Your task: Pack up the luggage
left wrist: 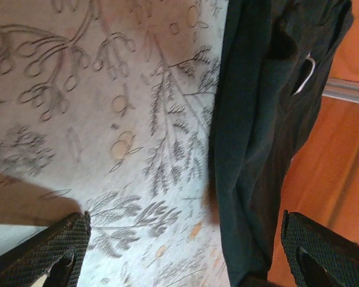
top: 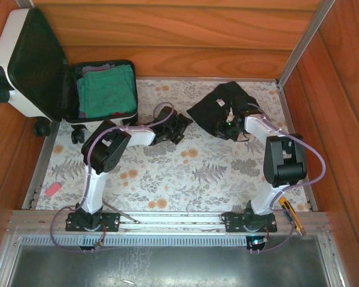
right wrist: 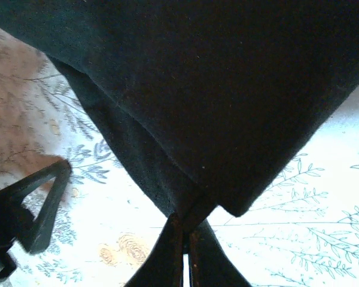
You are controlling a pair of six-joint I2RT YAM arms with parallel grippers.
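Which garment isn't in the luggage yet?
The black garment, out on the floral surface and pinched by the right gripper; the green garment lies folded inside the open luggage.

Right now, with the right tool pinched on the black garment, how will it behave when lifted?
Probably floppy: the black garment folds into creases at the right tool. Likely light, as a thin corner pinch holds it. Its loose bulk may drag across the floral table cover.

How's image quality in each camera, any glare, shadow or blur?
Top external: evenly lit and sharp throughout. Left wrist: mildly soft, with a dark shadow at lower left of the floral cover. Right wrist: the black garment is underexposed and nearly featureless, while the cover at right washes out bright.
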